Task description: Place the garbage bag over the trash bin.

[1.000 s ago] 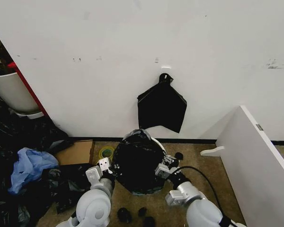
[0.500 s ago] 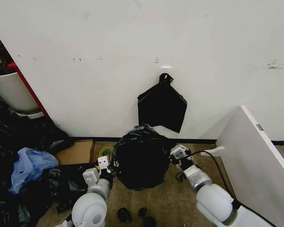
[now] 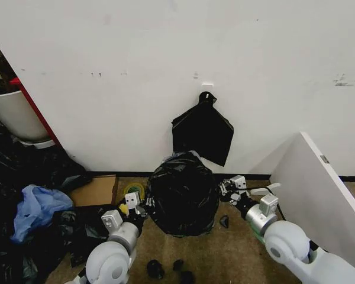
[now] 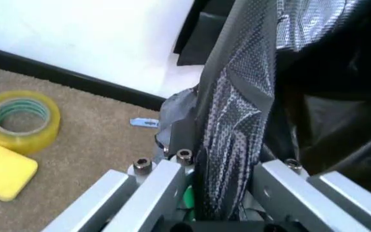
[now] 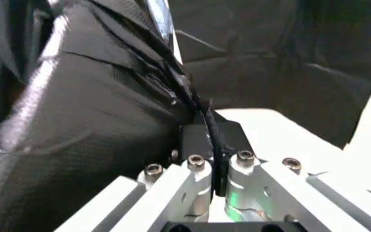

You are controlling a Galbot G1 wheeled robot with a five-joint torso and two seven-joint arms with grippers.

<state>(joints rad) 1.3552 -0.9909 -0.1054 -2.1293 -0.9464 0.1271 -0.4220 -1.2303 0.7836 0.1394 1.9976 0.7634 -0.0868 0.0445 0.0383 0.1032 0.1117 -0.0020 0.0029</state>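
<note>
A white wall ran behind a strip of tan carpet [image 3: 242, 254], with clutter piled at the far left.

The left gripper [image 3: 134, 208] was clamped on a fold of the garbage bag [image 3: 182, 192] at its left side; the left wrist view showed the film pinched between its fingers [image 4: 227, 145]. The right gripper [image 3: 232, 188] sat at the bag's right side, likewise closed on a thin edge of black plastic [image 5: 192, 104]. Between them the bag stood as a rounded black mound near the wall, draped over what was presumably the trash bin; none of the bin's white surface could be made out.

Judged as the pull-down stage: both sides should be drawn evenly and gently, since thin film could tear or slip.

Counted: one garbage bag, two grippers, one flat black bag [image 3: 202, 136] hung on the wall, one tape roll [image 4: 19, 120], one yellow block [image 4: 2, 169], one blue bag [image 3: 38, 207], one white board [image 3: 319, 195] on the right.
</note>
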